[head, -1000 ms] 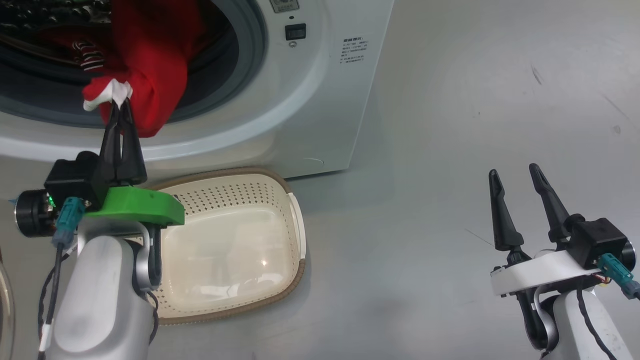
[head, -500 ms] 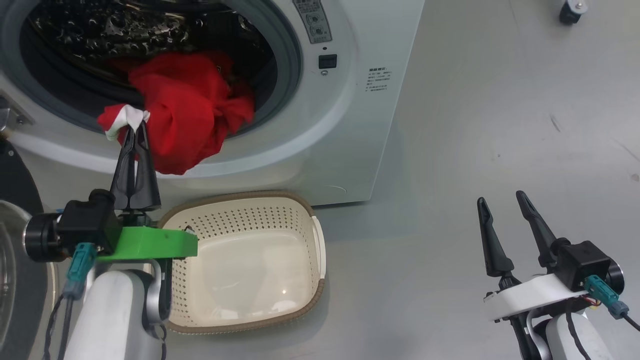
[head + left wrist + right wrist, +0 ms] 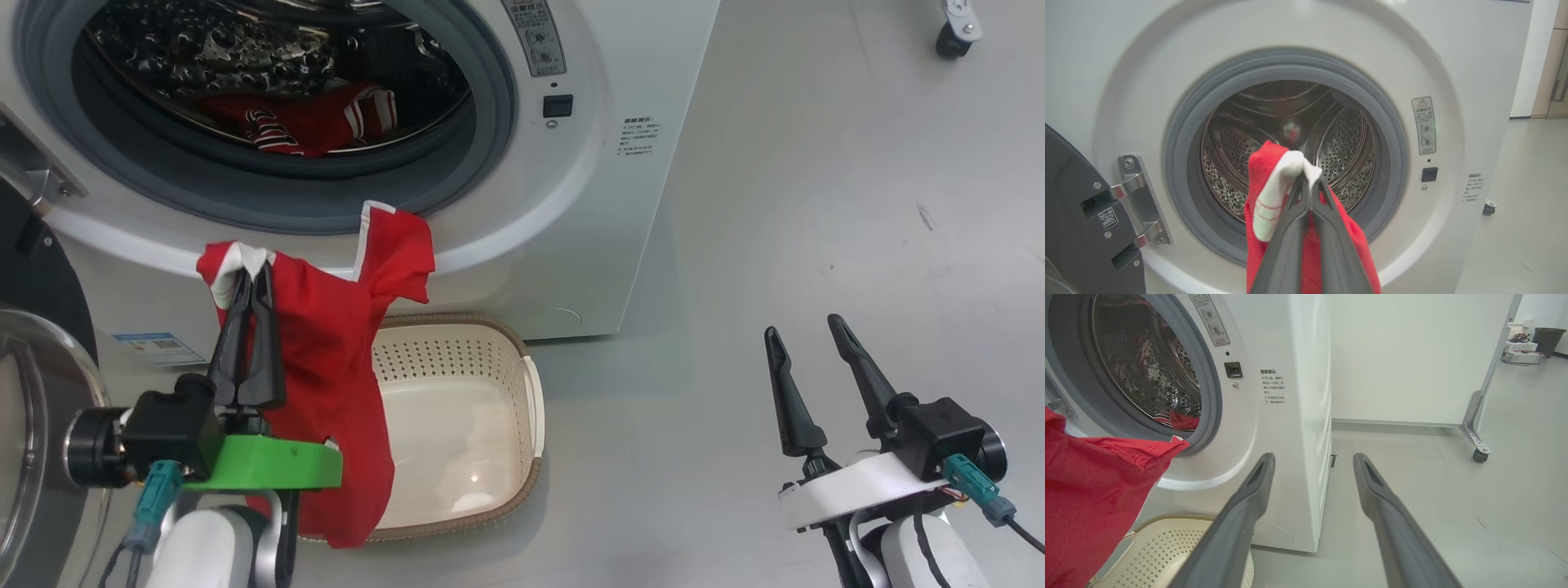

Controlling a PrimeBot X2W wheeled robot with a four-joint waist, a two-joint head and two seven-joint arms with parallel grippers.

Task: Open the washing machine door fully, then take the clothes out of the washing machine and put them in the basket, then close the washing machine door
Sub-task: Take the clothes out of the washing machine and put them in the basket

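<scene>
While hanging over basket (image 3: pixel 457 319), pinched in left gripper (image 3: pixel 253 273): jersey (image 3: pixel 335 367) | washing machine (image 3: pixel 620 204): more clothes (image 3: pixel 326 126) | right gripper (image 3: pixel 802 325): spread, unladen

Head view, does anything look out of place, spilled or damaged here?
Nothing stands out. The red jersey with white trim hangs from the left gripper's shut fingers near the upright cream perforated plastic basket; more red striped clothes lie in the white washing machine's steel drum.

A red jersey (image 3: pixel 335 384) is hanging pinched in the left jaws, trailing below them over the cream basket (image 3: pixel 457 359).
</scene>
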